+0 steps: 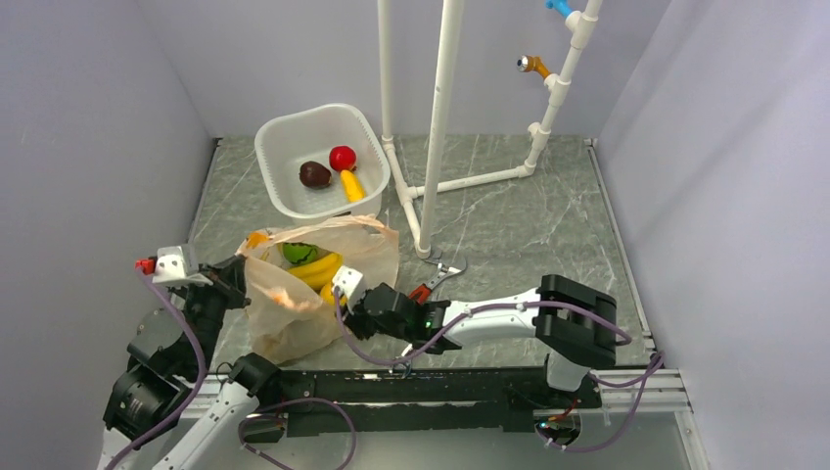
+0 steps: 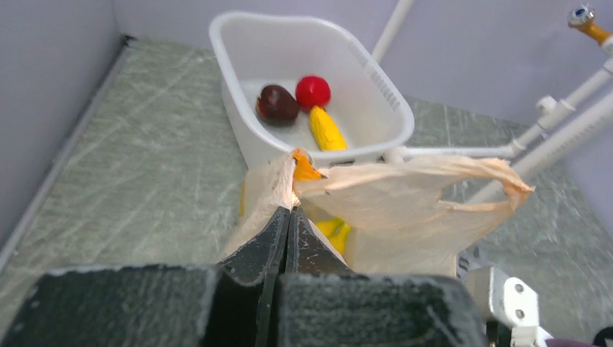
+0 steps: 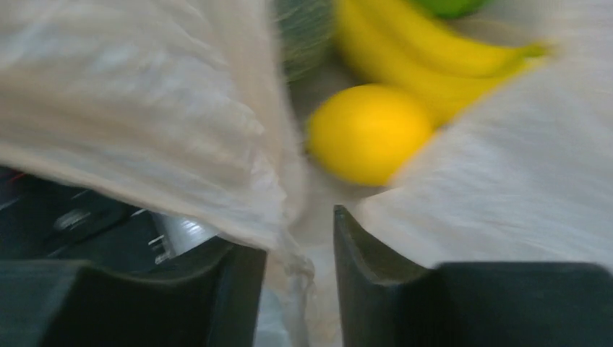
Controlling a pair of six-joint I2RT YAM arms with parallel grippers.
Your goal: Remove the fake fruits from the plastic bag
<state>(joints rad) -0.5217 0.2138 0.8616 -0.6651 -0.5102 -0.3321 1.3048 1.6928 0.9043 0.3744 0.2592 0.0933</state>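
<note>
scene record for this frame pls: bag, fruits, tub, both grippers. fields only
bag: plastic bag, mouth open, just in front of white tub
in bag: banana bunch, green ball, yellow-orange ball
in tub: red ball, maroon fruit, yellow piece
left gripper: shut on bag rim
right gripper: jaws apart at bag mouth, bag film between them, no fruit held
</note>
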